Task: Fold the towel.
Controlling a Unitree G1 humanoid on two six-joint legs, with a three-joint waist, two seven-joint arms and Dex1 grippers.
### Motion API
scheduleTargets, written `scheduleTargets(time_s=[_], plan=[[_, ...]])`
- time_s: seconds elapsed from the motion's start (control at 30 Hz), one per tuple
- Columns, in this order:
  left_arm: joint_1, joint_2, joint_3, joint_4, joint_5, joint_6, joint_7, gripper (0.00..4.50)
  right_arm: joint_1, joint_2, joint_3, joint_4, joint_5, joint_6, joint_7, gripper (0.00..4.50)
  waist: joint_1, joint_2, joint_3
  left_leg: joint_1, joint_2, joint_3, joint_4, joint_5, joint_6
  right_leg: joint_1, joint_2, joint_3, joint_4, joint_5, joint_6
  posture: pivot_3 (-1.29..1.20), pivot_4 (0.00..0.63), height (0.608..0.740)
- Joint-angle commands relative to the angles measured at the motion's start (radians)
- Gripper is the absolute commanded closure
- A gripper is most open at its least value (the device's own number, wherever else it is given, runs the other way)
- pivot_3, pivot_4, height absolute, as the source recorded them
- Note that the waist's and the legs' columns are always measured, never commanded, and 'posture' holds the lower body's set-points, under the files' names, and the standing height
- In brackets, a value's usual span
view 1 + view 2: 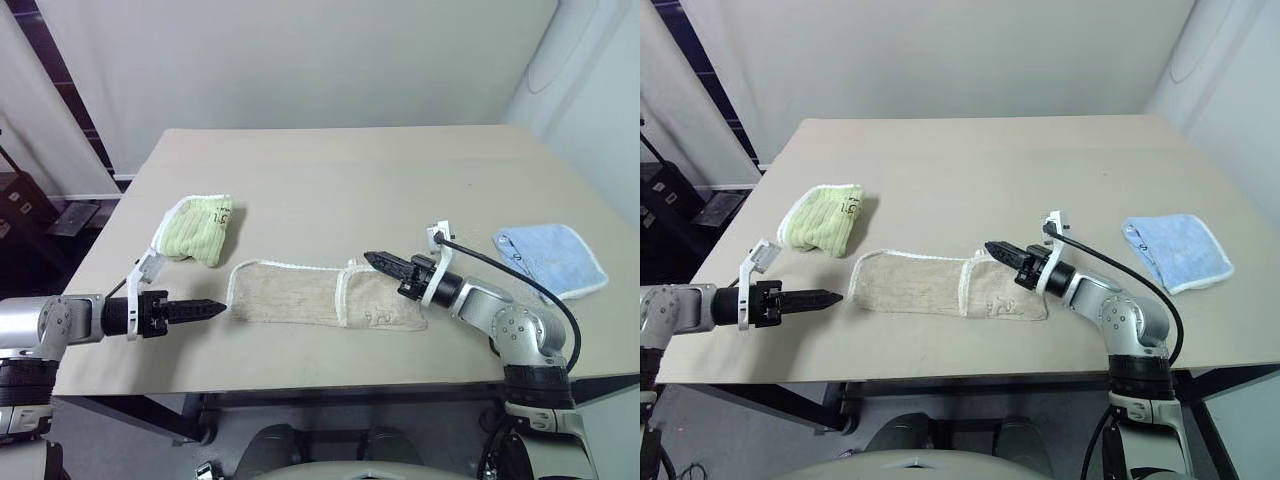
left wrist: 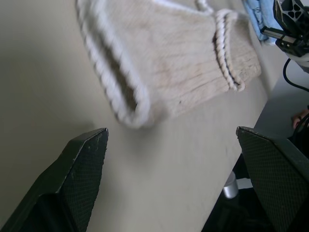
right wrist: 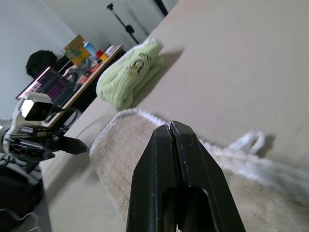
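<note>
The beige towel [image 1: 300, 293] lies flat near the table's front edge as a long folded strip. Its right end is doubled over, showing a white stitched edge, and a small white loop [image 3: 248, 141] sticks out at the far side. My left gripper [image 1: 215, 308] hovers just left of the towel's left end, pointing at it. Its fingers [image 2: 87, 159] stand wide open with nothing between them. My right gripper [image 1: 372, 259] is shut and empty, its tip just above the towel's doubled right end, pointing left.
A light green folded towel [image 1: 197, 229] lies behind the left gripper. A light blue folded towel [image 1: 550, 258] sits at the table's right edge. The tan table [image 1: 330, 170] stretches back bare. A black cable [image 1: 520, 275] loops over my right arm.
</note>
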Motion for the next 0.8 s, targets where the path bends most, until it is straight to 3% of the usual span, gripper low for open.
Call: scheduleTargets(time_s=[0.03,0.8], plan=[[-0.033,-0.017,-0.014,0.016,-0.019,0.049,0.029,0.02,-0.032,0.006,-0.018,-0.007,0.026,0.014,-0.012,4.5,0.003,0.0,0.0,0.0,0.0,0.001,-0.002,0.001,-0.001,-0.001,-0.001,0.0,0.0,0.0,0.0,0.0,0.0,0.72],[-0.27,-0.29,0.022,0.317,-0.014,0.203,0.212,0.02,0.008,0.008,-0.074,-0.038,0.024,-0.003,-0.117,4.5,0.03,0.004,-0.003,0.001,-0.001,0.007,-0.008,0.003,-0.005,-0.002,-0.008,-0.004,-0.002,0.007,-0.01,0.0,0.0,0.72]])
